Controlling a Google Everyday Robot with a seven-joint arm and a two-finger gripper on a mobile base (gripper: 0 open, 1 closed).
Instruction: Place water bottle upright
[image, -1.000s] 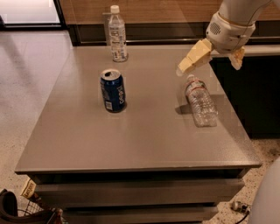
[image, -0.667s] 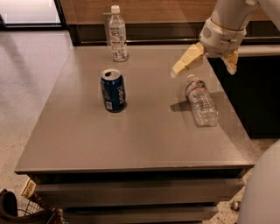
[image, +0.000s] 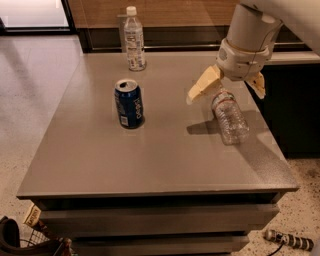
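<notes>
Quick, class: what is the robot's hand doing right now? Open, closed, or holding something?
Hand: open, holding nothing, poised over the cap end of the water bottle, which lies on its side on the table.

Grey worktop (image: 150, 165), 3 things on it.

- Water bottle (image: 230, 119): lying on its side near the right edge, neck end toward the back, base toward the front. Clear ribbed body, white-and-red band near the shoulder. Cap hidden under the hand.
- Hand (image: 225, 97): over the bottle's neck end, pointing down from a white arm (image: 250, 37) that enters at upper right. The 2 tan fingers (image: 202, 86) are spread wide, 1 on each side of the neck. Contact with the bottle cannot be told.
- Blue soda can (image: 129, 104): upright, left of centre, well apart from the water bottle.
- Slim bottle (image: 134, 40): upright at the far edge, white cap, large label.
</notes>
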